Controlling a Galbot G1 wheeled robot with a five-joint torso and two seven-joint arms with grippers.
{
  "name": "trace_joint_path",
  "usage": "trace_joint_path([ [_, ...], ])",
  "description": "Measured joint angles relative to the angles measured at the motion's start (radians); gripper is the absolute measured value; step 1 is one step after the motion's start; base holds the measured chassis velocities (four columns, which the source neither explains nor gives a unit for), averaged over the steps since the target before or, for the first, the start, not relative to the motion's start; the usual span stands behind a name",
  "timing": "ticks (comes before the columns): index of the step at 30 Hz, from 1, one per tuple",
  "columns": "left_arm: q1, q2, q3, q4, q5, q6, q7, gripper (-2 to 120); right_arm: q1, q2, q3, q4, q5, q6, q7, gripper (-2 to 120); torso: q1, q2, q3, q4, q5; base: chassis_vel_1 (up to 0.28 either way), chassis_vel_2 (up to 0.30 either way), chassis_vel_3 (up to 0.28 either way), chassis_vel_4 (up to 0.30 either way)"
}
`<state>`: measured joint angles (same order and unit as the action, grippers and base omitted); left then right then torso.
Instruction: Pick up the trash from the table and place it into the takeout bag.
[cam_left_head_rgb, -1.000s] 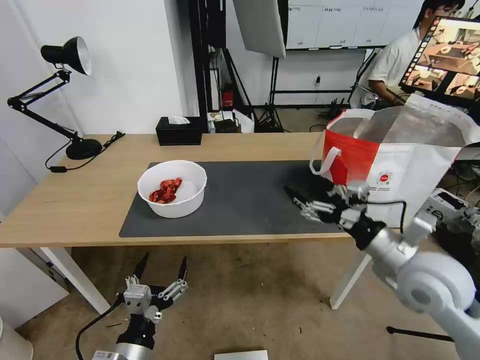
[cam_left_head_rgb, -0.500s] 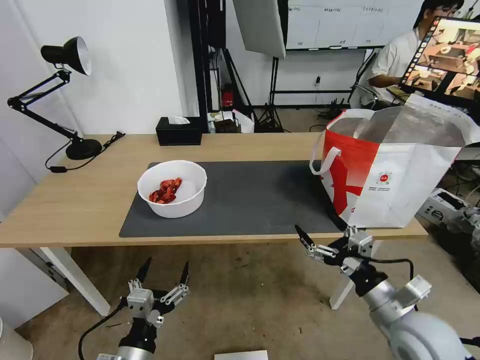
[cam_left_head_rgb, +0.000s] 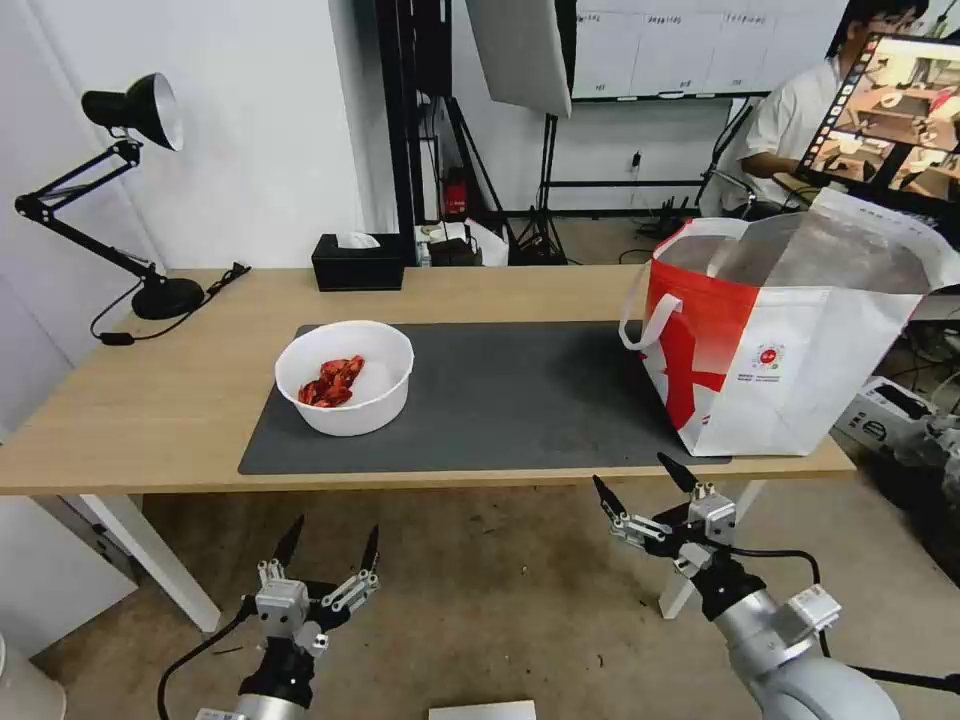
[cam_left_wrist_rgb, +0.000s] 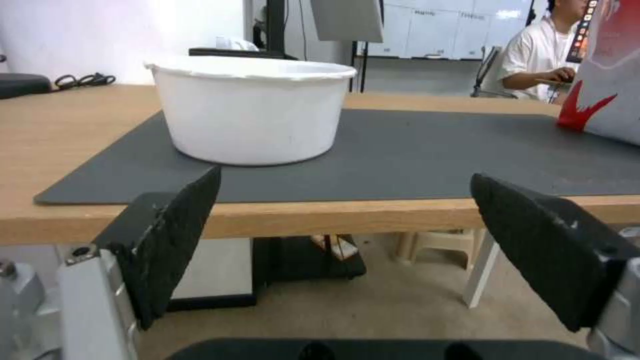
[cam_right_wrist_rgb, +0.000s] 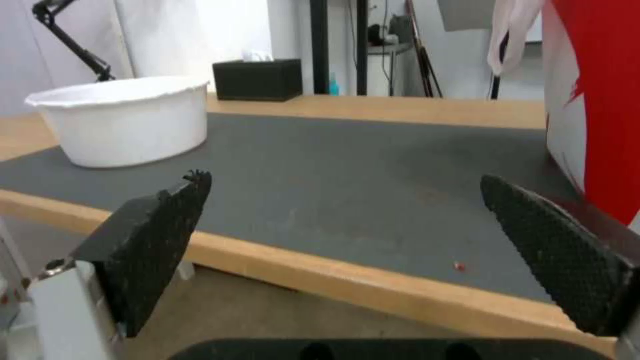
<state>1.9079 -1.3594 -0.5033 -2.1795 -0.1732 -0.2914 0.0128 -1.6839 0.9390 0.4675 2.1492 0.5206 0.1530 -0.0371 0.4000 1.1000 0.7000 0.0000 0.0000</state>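
Note:
A white round bowl (cam_left_head_rgb: 345, 376) with red shells, the trash in view, sits on the left part of the dark grey mat (cam_left_head_rgb: 500, 395) on the table (cam_left_head_rgb: 150, 400). The bowl (cam_left_wrist_rgb: 250, 107) (cam_right_wrist_rgb: 123, 117) also appears in both wrist views. The takeout bag (cam_left_head_rgb: 790, 340), white with a red panel, stands open at the table's right end. My left gripper (cam_left_head_rgb: 328, 541) hangs open in front of the table's front edge, in line with the bowl. My right gripper (cam_left_head_rgb: 641, 483) is open too, just in front of the front edge near the bag. Both are empty.
A black desk lamp (cam_left_head_rgb: 120, 180) stands at the table's far left with its cable. A black tissue box (cam_left_head_rgb: 357, 262) sits at the back edge. White table legs (cam_left_head_rgb: 150, 550) run down below. A small red crumb (cam_right_wrist_rgb: 459, 265) lies on the mat.
My right gripper has dropped from over the mat beside the bag to in front of the table's front edge. The left gripper has sunk slightly. Bowl and bag have not moved.

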Motion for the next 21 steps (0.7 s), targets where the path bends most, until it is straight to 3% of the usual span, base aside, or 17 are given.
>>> trace_joint_path([
  [21, -0.026, -0.006, 0.003, 0.032, 0.003, 0.005, -0.002, 100, 0.024, 0.006, -0.037, -0.025, -0.046, -0.019, 0.048, 100, 0.0, 0.0, 0.0, 0.0, 0.0, 0.0, 0.0, 0.0, 0.0],
])
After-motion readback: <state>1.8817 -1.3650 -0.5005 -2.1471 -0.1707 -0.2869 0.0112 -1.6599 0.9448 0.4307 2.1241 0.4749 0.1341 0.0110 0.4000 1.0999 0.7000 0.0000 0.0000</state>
